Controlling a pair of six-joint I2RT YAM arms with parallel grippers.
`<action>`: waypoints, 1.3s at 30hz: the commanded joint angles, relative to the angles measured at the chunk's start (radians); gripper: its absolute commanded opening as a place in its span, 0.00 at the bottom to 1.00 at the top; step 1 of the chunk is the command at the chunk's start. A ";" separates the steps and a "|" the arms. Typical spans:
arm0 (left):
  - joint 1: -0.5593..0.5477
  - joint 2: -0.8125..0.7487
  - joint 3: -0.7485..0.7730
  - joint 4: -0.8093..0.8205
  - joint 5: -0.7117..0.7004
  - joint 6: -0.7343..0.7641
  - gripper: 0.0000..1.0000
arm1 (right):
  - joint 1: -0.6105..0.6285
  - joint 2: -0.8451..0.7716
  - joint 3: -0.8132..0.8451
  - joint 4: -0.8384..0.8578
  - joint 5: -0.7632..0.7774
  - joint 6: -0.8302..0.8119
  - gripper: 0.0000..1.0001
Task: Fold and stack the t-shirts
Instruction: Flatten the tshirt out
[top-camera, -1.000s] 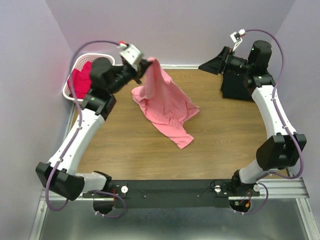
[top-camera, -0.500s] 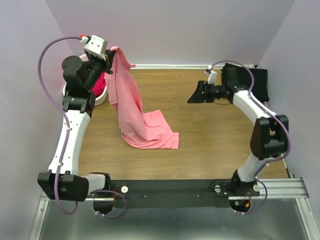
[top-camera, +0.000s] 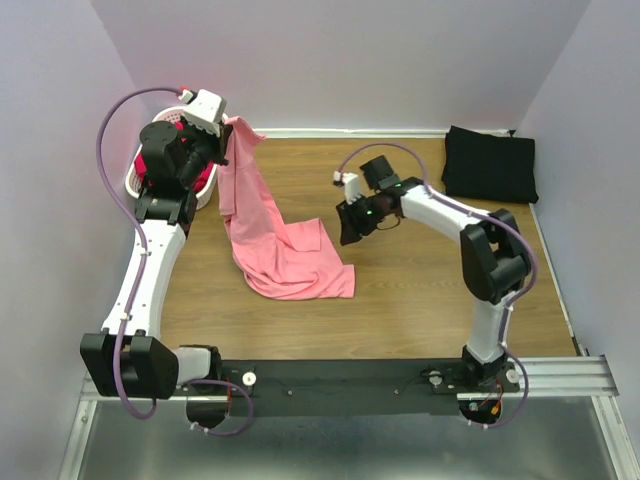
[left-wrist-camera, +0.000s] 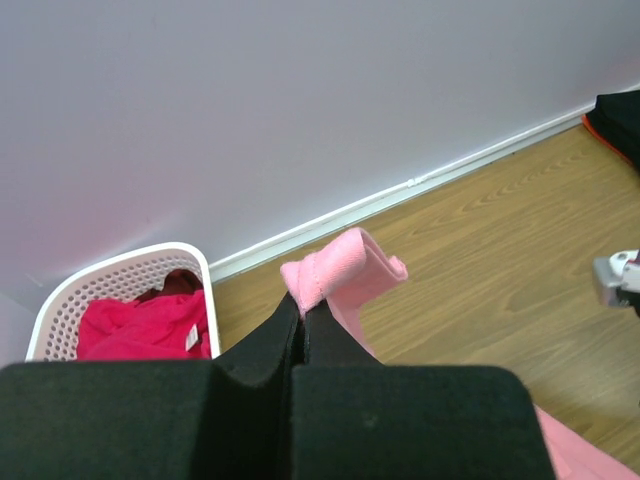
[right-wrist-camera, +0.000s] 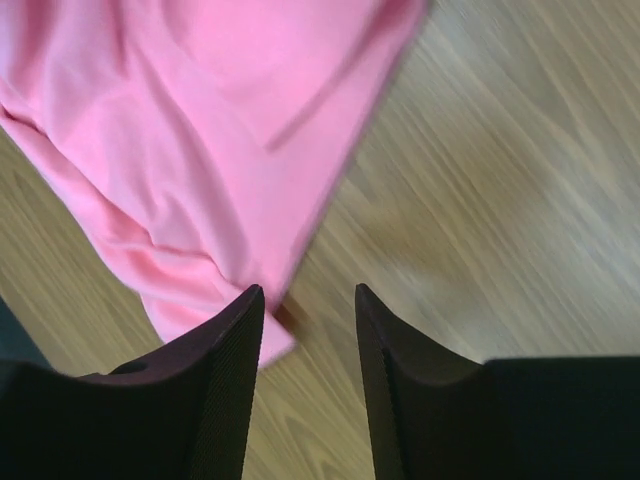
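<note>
A salmon-pink t-shirt (top-camera: 285, 255) hangs from my left gripper (top-camera: 230, 128) at the back left, and its lower half lies spread on the wooden table. The left wrist view shows the left gripper (left-wrist-camera: 300, 303) shut on a bunched fold of the pink t-shirt (left-wrist-camera: 345, 265). My right gripper (top-camera: 343, 232) hovers low beside the shirt's right edge. Seen from the right wrist, that gripper (right-wrist-camera: 308, 292) is open with bare wood between its fingers, and the pink t-shirt (right-wrist-camera: 200, 120) has a corner beside the left finger. A folded black t-shirt (top-camera: 490, 163) lies at the back right.
A white slotted basket (top-camera: 134, 182) stands at the back left corner and holds magenta-red t-shirts (top-camera: 152, 165). The left wrist view shows the basket (left-wrist-camera: 125, 268) with those t-shirts (left-wrist-camera: 140, 325) in it. Lilac walls close in the table on three sides.
My right arm has swung from the back right corner over to the pink t-shirt's right edge, its jaws narrowing. The left arm carried the shirt toward the back left.
</note>
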 joint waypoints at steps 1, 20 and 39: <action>0.011 0.007 0.012 0.004 -0.025 0.013 0.00 | 0.077 0.082 0.092 -0.014 0.108 0.009 0.48; 0.021 0.013 0.001 0.004 -0.019 0.023 0.00 | 0.246 0.277 0.293 -0.018 0.274 0.060 0.45; 0.031 0.015 -0.010 -0.019 -0.017 0.027 0.00 | 0.279 0.336 0.303 -0.023 0.374 0.032 0.32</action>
